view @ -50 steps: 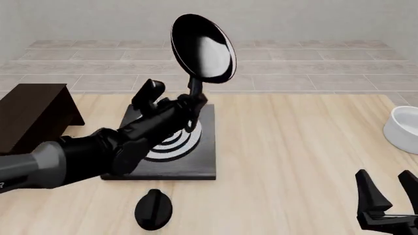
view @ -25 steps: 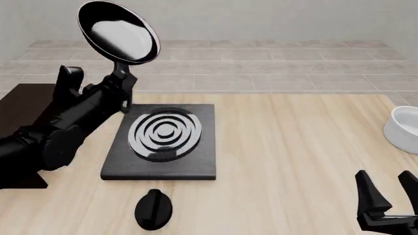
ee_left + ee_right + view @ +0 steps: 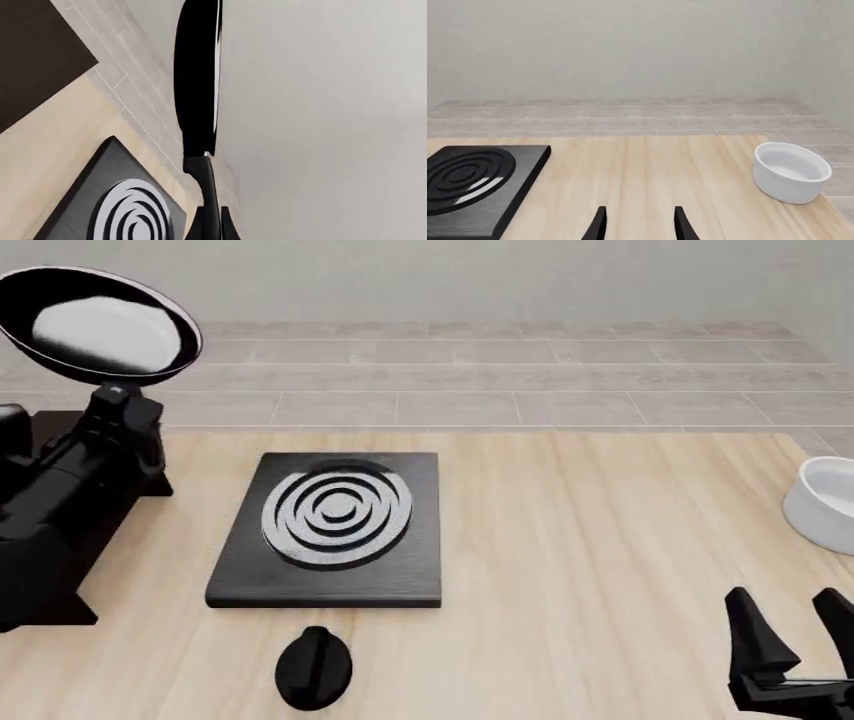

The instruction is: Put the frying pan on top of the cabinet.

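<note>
The frying pan (image 3: 100,325) is held high at the far left, tilted so its inside faces me, above the dark brown cabinet (image 3: 150,478). My left gripper (image 3: 115,402) is shut on the pan's thin handle just below the bowl, and the arm hides most of the cabinet. In the left wrist view the pan (image 3: 197,75) is edge-on, its handle (image 3: 208,195) runs into the gripper (image 3: 212,229), and the cabinet top (image 3: 33,55) lies off to one side. My right gripper (image 3: 794,640) is open and empty at the front right, and also shows in the right wrist view (image 3: 639,222).
The black square stove plate (image 3: 334,530) with silver rings lies left of centre, with a black knob (image 3: 314,668) in front of it. A white bowl (image 3: 825,502) stands at the right edge, also in the right wrist view (image 3: 790,172).
My left arm has swung the pan leftward from above the stove plate to above the cabinet. The right arm has not moved.
</note>
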